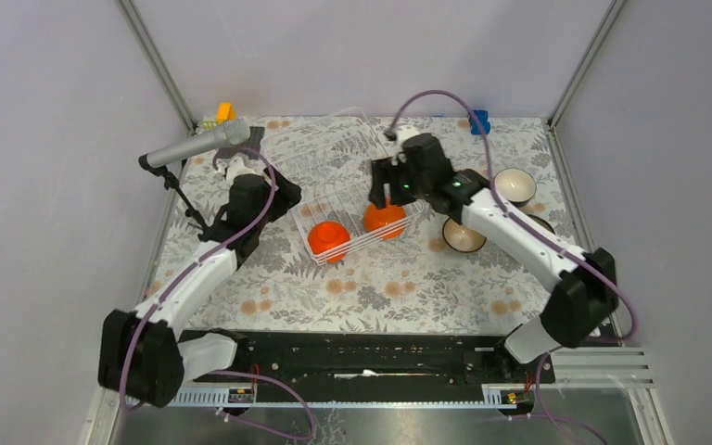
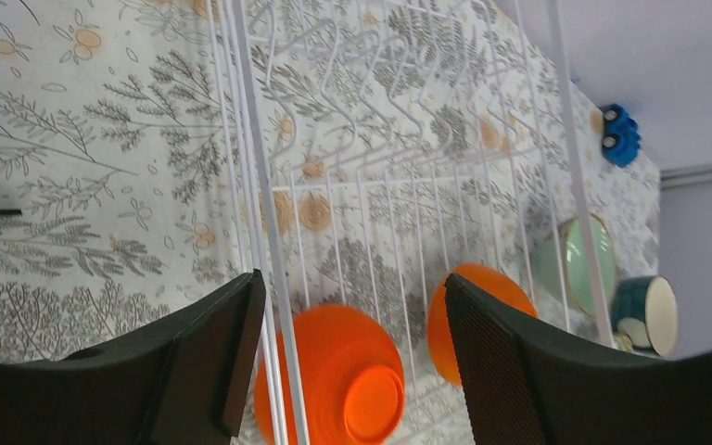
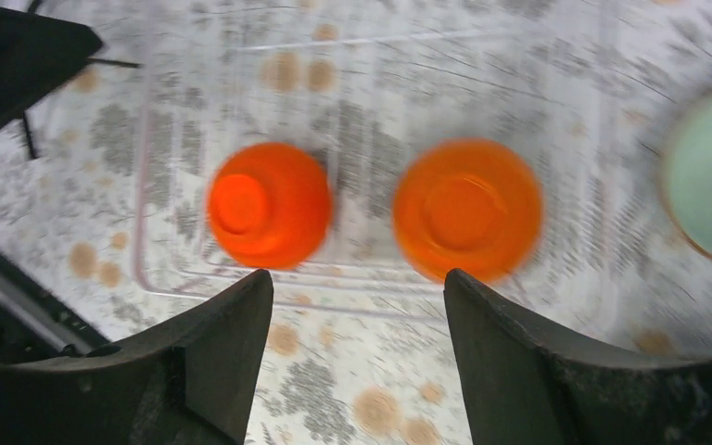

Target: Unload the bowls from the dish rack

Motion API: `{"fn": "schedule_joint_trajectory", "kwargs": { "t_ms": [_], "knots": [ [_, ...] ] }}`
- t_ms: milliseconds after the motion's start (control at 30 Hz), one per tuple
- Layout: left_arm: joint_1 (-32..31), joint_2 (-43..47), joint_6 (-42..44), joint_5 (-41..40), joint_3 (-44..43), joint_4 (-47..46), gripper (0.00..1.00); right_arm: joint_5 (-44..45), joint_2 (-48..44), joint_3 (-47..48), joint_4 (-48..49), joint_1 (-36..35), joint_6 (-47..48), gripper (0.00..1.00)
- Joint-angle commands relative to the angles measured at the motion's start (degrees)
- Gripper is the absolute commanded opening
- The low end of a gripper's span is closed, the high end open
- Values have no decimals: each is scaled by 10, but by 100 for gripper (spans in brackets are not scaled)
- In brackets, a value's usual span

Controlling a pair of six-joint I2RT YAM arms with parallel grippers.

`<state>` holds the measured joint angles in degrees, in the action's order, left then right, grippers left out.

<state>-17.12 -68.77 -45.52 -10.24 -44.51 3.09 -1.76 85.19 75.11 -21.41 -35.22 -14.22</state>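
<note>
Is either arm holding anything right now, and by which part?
Nothing is held. Both jaws stand open: left at the dish rack rim, right above the two orange bowls.

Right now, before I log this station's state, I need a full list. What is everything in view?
dish rack: one, white wire, middle of the table.
orange bowls: two, upside down along the rack's near edge.
bowls outside the rack: at least three on the table right of the rack, including a mint green bowl and a teal bowl; one is partly hidden by the right arm.
microphone: one, grey on a black stand, far left.
orange block: one, far left corner.
blue toy: one, far edge.
tablecloth: one, white with a grey and orange floral print.
left hand: open, at the rack's left edge.
right hand: open, above the orange bowls.
</note>
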Motion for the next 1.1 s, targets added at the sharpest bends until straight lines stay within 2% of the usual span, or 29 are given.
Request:
{"fn": "schedule_joint_trajectory", "kwargs": {
  "t_ms": [0, 300, 467, 700, 767, 900, 1000, 1067],
  "knots": [
    [3, 72, -2, 47, 25, 35, 77, -41, 84, 91, -3, -58, 24, 75],
    [3, 178, -4, 126, 86, 94, 79, -49, 238, 206, -34, -109, 33, 68],
    [2, 208, 6, 114, 109, 123, 79, -35, 282, 220, -35, -124, 28, 65],
    [2, 216, -7, 91, 147, 101, 79, 23, 333, 233, -38, -136, 20, 60],
    [2, 215, -14, 90, 162, 85, 79, 64, 348, 242, -39, -135, 7, 54],
    [2, 210, -11, 76, 165, 84, 79, 163, 368, 270, -41, -135, -17, 33],
    [2, 211, -9, 70, 163, 91, 79, 223, 383, 297, -48, -135, -28, 26],
    [2, 215, -11, 65, 166, 91, 79, 236, 389, 311, -48, -135, -28, 26]
  ]
}}
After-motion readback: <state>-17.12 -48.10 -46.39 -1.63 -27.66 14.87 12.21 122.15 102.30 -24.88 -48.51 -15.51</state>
